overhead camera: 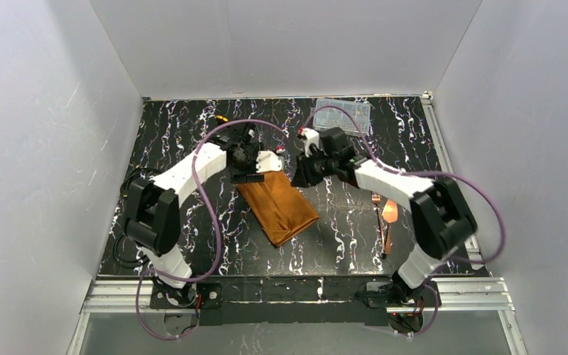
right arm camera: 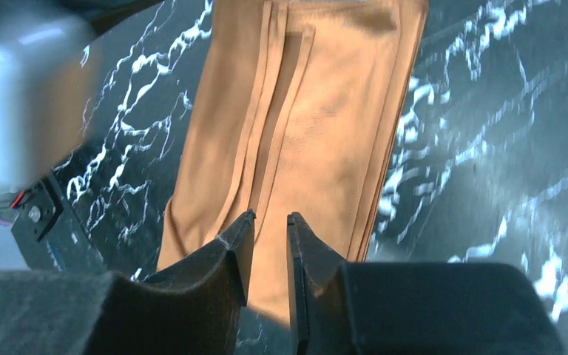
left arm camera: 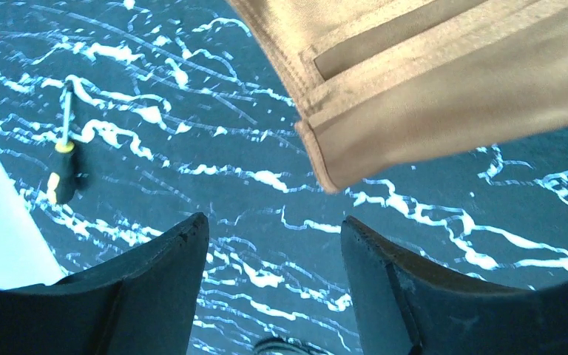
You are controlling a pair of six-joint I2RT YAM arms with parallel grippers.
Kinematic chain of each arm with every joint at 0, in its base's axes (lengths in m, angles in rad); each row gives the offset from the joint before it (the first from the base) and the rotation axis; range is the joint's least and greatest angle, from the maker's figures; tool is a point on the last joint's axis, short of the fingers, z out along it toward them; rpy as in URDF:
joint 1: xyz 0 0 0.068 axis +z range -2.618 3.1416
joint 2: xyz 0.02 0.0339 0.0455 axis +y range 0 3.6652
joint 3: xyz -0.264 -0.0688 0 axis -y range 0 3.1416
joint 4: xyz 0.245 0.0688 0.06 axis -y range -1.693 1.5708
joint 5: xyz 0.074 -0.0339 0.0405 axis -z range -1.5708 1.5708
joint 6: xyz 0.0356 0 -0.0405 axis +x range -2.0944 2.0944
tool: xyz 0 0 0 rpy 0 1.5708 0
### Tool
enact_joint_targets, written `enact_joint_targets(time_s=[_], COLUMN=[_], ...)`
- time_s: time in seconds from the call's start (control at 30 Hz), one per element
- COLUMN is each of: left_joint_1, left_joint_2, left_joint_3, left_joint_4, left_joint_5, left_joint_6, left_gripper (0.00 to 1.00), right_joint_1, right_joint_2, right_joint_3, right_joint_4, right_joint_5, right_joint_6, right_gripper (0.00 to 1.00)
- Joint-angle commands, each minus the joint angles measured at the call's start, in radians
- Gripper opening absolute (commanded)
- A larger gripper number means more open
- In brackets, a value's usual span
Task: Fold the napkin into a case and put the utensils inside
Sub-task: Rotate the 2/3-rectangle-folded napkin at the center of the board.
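Note:
The rust-orange napkin (overhead camera: 279,208) lies flat mid-table, folded into a narrow layered rectangle, the case. My left gripper (overhead camera: 248,173) hovers at its far left corner. In the left wrist view it (left arm camera: 274,222) is open, with only table between the fingers and the cloth's corner (left arm camera: 325,174) just ahead. My right gripper (overhead camera: 301,176) hangs over the far end of the cloth. Its jaws (right arm camera: 271,216) stand a narrow gap apart above the napkin (right arm camera: 318,126), pinching nothing. The copper utensils (overhead camera: 386,214) lie on the table to the right, outside the cloth.
A clear plastic compartment box (overhead camera: 344,115) sits at the back right. A yellow-and-black screwdriver (left arm camera: 63,166) lies on the table at the back left. White walls enclose the black marbled table (overhead camera: 192,244) on three sides. The left arm's wrist (right arm camera: 22,96) is close beside the right gripper.

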Motion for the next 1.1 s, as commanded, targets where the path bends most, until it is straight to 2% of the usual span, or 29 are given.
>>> enact_joint_targets(time_s=[0.0, 0.13, 0.23, 0.4, 0.6, 0.7, 0.8, 0.93, 1.07], left_joint_1=[0.014, 0.014, -0.024, -0.196, -0.375, -0.450, -0.489, -0.517, -0.538], left_joint_2=[-0.122, -0.213, -0.303, -0.358, -0.338, -0.314, -0.254, -0.202, -0.145], left_joint_3=[0.062, -0.007, -0.116, -0.217, -0.297, -0.332, -0.331, -0.326, -0.324], left_joint_4=[-0.212, -0.304, -0.306, -0.212, -0.097, -0.008, 0.051, 0.090, 0.119], left_joint_5=[0.099, 0.308, 0.456, 0.514, 0.456, 0.357, 0.261, 0.216, 0.150], left_joint_6=[-0.086, -0.205, -0.251, -0.449, -0.511, -0.551, -0.576, -0.582, -0.585], left_gripper=[0.64, 0.62, 0.61, 0.59, 0.53, 0.49, 0.46, 0.45, 0.39], right_joint_1=[0.002, 0.009, 0.025, 0.032, 0.032, 0.025, 0.015, 0.013, 0.007], right_joint_2=[0.198, 0.384, 0.450, 0.511, 0.576, 0.584, 0.582, 0.577, 0.570], right_joint_3=[0.199, 0.400, 0.472, 0.511, 0.550, 0.541, 0.516, 0.493, 0.469], right_joint_4=[-0.004, -0.078, -0.087, -0.051, -0.080, -0.075, -0.041, -0.029, -0.016], right_joint_5=[-0.097, -0.107, -0.087, -0.045, -0.031, -0.005, 0.007, 0.018, 0.033], right_joint_6=[-0.067, -0.090, -0.098, -0.082, -0.103, -0.114, -0.101, -0.094, -0.090], right_gripper=[0.31, 0.30, 0.30, 0.29, 0.28, 0.26, 0.24, 0.23, 0.23])
